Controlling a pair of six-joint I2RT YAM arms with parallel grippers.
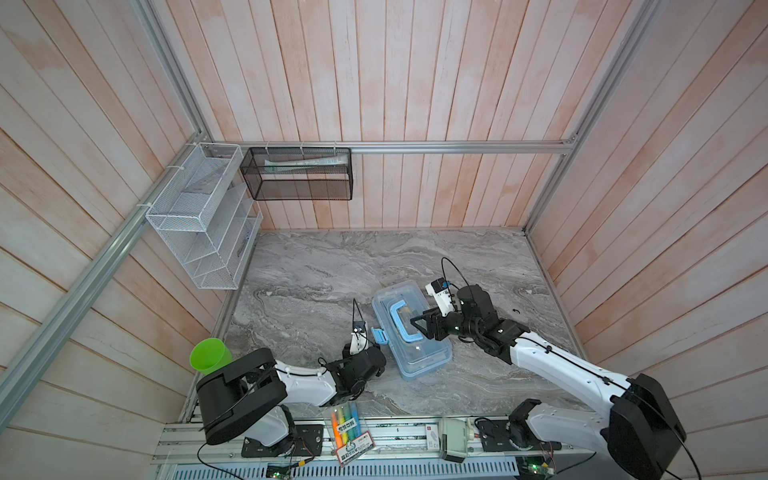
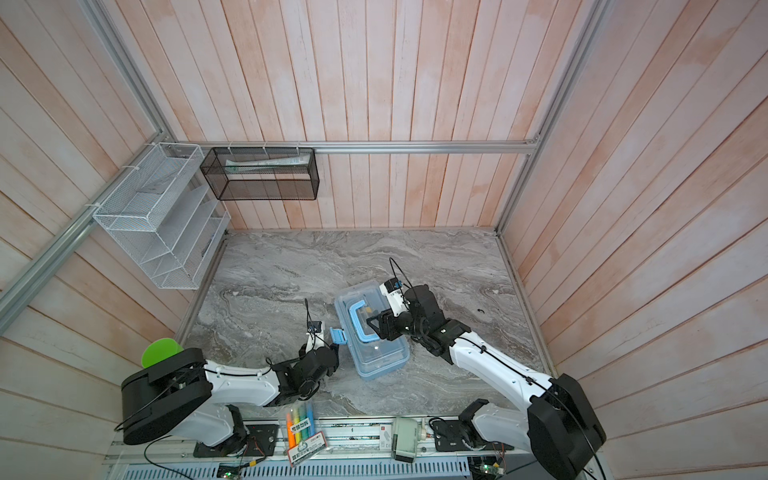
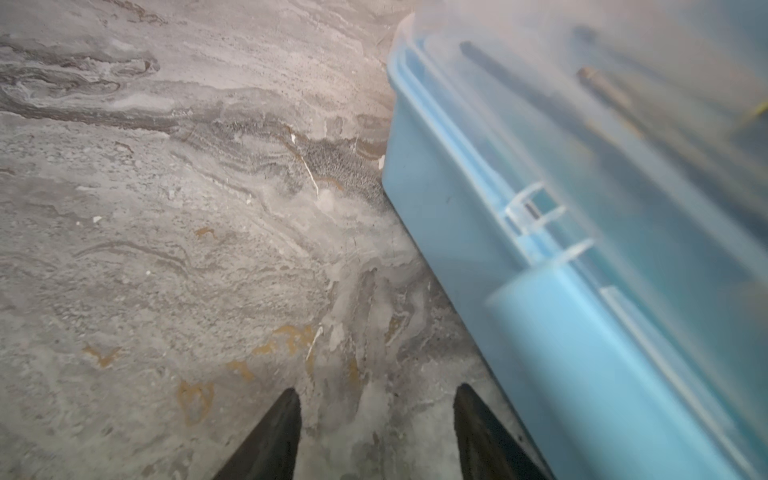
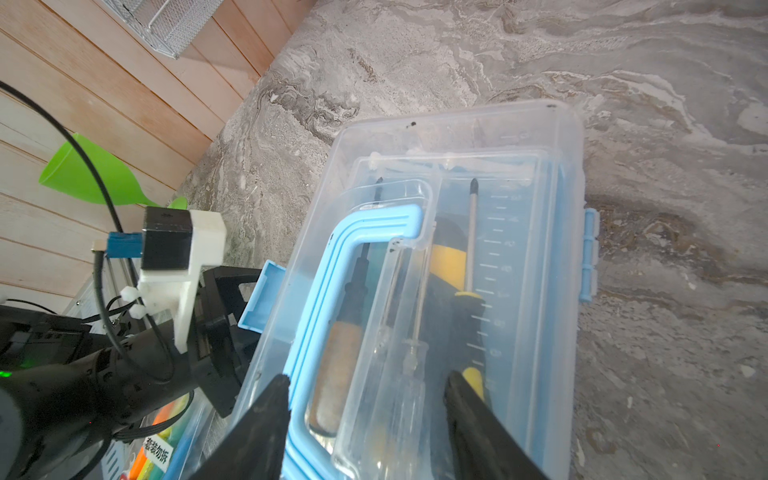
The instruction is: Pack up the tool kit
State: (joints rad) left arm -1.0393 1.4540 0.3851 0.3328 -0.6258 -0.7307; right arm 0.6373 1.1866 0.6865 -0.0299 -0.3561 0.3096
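Note:
The tool kit point(image 1: 419, 353) lies at mid-table in both top views, a light-blue case point(image 2: 380, 357) with its clear lid down. Its blue latch point(image 1: 379, 336) sticks out sideways from the case. Through the lid I see a yellow and black screwdriver point(image 4: 453, 266) and a cork-coloured handled one point(image 4: 336, 365). My right gripper point(image 4: 368, 384) hovers open over the lid, one fingertip point(image 4: 278, 386) outside the blue handle point(image 4: 365, 226). My left gripper point(image 3: 376, 399) is open above bare table beside the case wall point(image 3: 436, 216), holding nothing.
A green cup point(image 1: 210, 353) stands at the left edge behind the left arm. A pack of highlighter pens point(image 1: 347, 428) lies on the front rail. A white wire rack point(image 1: 199, 216) and a black mesh basket point(image 1: 299, 174) hang on the walls. A small dark item point(image 1: 516, 311) lies right of the case.

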